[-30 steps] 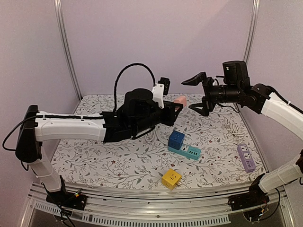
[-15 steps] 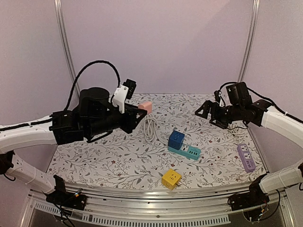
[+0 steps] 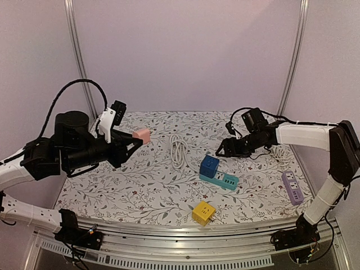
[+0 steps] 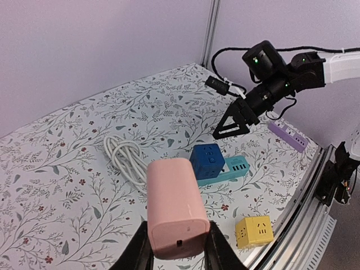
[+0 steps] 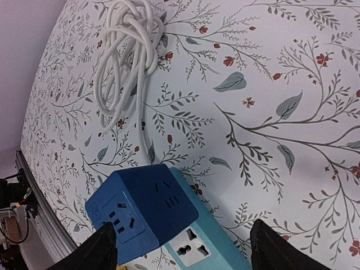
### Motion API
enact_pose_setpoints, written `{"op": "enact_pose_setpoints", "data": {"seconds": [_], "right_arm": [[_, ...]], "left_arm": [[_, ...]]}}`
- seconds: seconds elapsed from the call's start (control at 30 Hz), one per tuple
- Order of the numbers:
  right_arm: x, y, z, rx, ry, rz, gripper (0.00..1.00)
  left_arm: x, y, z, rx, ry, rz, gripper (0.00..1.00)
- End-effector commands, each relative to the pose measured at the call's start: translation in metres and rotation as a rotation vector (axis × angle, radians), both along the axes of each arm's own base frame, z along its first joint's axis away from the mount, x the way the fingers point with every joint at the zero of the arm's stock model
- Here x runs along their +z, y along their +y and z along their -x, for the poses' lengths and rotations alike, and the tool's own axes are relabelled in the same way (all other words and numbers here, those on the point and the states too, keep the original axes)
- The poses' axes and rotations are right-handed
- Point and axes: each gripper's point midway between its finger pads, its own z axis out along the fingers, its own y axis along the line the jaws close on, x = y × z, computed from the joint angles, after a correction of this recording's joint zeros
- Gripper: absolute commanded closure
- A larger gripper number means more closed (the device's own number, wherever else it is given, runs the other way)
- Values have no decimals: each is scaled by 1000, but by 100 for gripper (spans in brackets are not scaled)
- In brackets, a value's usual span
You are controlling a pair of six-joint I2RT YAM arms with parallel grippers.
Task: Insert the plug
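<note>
Swung leftward: left claw (image 4: 177, 250) clamping rounded pink plug (image 4: 174, 214); right claw (image 5: 188, 250) dropped, spread above blue cube (image 5: 140, 208).

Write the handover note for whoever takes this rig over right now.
Left tool: shut on the pink plug, held in the air at the left.
Right tool: open, empty, low beside the blue cube socket at the teal strip's end.
Elsewhere on the table: white cable coil, yellow cube, purple strip.
Done: plug picked up.
Left: carry it to a socket and push it in; nothing inserted yet.
</note>
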Motion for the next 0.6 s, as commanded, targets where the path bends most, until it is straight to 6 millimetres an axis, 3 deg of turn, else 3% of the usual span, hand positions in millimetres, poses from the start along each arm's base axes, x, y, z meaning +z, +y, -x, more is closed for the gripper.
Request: {"op": "enact_pose_setpoints", "data": {"seconds": [0.0,0.13,0.27,0.47,0.57], "right_arm": [[-21,34,3,42,149,-133,22],[-32,52,11,28,258,-180,29],[-32,76,28,86,296,-217,34],[-38,113,69,185,395,-243,39],[-32,141,96,282,421,-291,41]], "left_arm": [[-11,21,-1,73,47,-20,100],[-9,28,1,85,45,-14,100],[-9,30,0,91,43,-24,100],[-11,19,-3,62,30,-61,100],[-13,9,-3,17,23,-95,100]]}}
